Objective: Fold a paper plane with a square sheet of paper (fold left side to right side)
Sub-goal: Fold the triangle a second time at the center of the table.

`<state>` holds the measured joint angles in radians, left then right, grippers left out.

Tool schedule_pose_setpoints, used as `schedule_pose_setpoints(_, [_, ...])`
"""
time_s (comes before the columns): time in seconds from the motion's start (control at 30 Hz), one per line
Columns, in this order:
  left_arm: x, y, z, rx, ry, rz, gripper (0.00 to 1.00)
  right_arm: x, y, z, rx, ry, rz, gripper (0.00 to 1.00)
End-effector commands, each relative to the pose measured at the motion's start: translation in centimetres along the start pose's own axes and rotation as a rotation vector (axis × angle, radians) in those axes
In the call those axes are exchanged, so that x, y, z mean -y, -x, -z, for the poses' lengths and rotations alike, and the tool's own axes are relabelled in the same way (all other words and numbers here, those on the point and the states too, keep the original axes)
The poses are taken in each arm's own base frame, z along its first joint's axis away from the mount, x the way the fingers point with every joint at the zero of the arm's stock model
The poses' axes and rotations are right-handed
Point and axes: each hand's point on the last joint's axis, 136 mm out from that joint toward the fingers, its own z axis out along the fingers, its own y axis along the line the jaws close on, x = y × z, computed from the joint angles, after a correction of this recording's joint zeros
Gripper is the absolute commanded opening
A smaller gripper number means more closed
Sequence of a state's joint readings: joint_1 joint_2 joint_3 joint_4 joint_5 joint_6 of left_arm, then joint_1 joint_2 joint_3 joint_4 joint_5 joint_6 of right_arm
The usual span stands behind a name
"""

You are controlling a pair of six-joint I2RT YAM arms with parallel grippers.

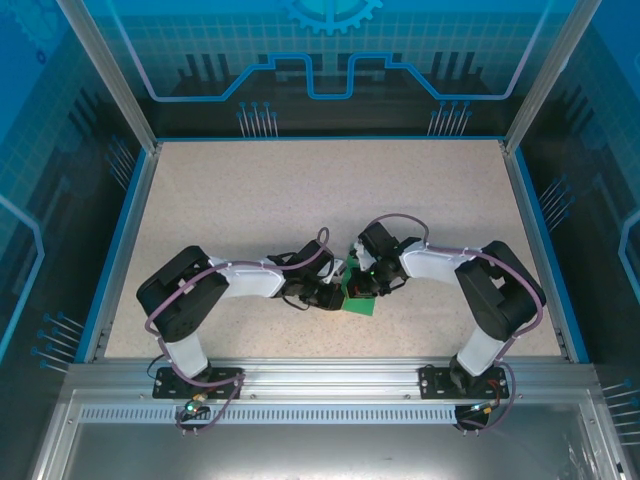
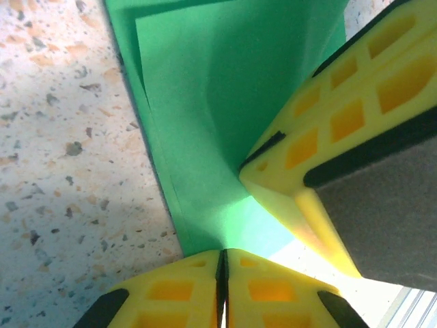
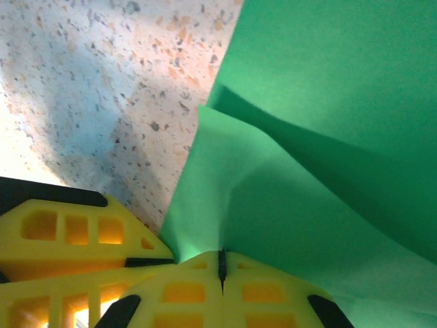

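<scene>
The green sheet of paper (image 1: 358,300) lies folded in layers at the middle of the table, between the two arms. In the left wrist view its layered edge (image 2: 218,102) runs up from my left gripper (image 2: 223,254), whose jaws are slightly open at the paper's near end. My right gripper (image 3: 222,256) is shut on a raised fold of the paper (image 3: 307,171). The two grippers meet tip to tip over the paper, left gripper (image 1: 335,290) and right gripper (image 1: 368,284). The right gripper's yellow fingers (image 2: 341,123) press in from the right in the left wrist view. Much of the paper's outline is hidden.
The speckled table top (image 1: 300,200) stretches wide behind the arms, bordered by blue rails (image 1: 125,240). A metal frame edge (image 1: 320,375) runs along the front by the arm bases. The left gripper's fingers (image 3: 68,232) sit low left in the right wrist view.
</scene>
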<state>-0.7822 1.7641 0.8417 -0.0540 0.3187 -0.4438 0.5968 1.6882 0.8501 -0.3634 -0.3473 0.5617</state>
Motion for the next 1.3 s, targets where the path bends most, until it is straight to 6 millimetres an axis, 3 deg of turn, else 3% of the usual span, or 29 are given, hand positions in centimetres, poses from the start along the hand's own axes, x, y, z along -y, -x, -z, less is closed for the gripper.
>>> schedule_pose_setpoints(0.0, [-4.4,-2.7,-1.5,-0.083,0.160,0.052,0.11,1.4,-1.7,-0.4,-0.059,-0.063,0.008,0.04])
schedule_pose_setpoints(0.47, [-5.2,-3.4,-1.8,-0.105,0.182,0.061,0.10,4.7,-0.6,1.0,-0.059,-0.148,-0.020,0.04])
schedule_pose_setpoints(0.53, [-5.2,-3.4,-1.9,-0.107,0.184,0.065,0.10,4.6,0.6,1.7,-0.033,-0.143,-0.019,0.04])
schedule_pose_setpoints(1.0, [-5.3,-3.5,-2.1,-0.110,0.181,0.065,0.10,9.1,1.0,4.0,-0.028,-0.205,-0.100,0.04])
schedule_pose_setpoints(1.27, [-5.3,-3.5,-2.0,-0.111,0.182,0.067,0.10,9.3,1.6,4.6,-0.009,-0.161,-0.130,0.04])
